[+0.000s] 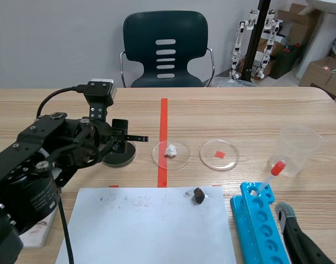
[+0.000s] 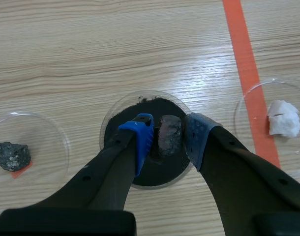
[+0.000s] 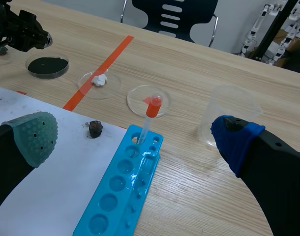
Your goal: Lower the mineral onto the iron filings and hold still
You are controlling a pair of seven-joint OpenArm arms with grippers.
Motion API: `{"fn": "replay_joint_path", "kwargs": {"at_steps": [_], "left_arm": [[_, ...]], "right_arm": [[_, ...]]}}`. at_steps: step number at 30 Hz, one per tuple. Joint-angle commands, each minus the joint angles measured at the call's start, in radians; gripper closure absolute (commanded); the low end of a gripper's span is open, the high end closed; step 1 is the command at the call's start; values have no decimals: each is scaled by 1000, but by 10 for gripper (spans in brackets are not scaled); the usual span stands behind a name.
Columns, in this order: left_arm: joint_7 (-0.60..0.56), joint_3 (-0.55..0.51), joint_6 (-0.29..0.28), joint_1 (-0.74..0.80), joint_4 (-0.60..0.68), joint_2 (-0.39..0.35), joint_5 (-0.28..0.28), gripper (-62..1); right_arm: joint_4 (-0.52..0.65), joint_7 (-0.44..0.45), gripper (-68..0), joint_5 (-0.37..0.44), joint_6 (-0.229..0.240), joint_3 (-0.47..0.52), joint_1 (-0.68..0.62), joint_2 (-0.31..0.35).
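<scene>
Over the iron filings (image 2: 160, 172): left gripper (image 2: 169, 132) is clenching the mineral (image 2: 168, 140).
Right gripper (image 3: 136, 133): idling, jaws released.
Risk: descending crooked, catching petri dish (image 2: 105, 129) rim, spilling filings.

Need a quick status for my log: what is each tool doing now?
Left tool: shut on the mineral, over the iron filings.
Right tool: open, holding nothing.

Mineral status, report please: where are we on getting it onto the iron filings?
Left gripper shut on mineral, over iron filings dish; contact unclear. Right gripper open, near blue rack. Nothing in the way.
</scene>
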Motion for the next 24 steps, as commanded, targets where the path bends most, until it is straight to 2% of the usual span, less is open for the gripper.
{"fn": "replay_joint_path", "kwargs": {"at_steps": [1,24], "left_arm": [[-30,0,2,-19,-3,16,-7,-113],[-131,-1,6,-143,-288,39,-15,-113]], "right_arm": [[14,14,-679,10,-3,6,6,0],[14,15,-679,10,-3,6,6,0]]}}
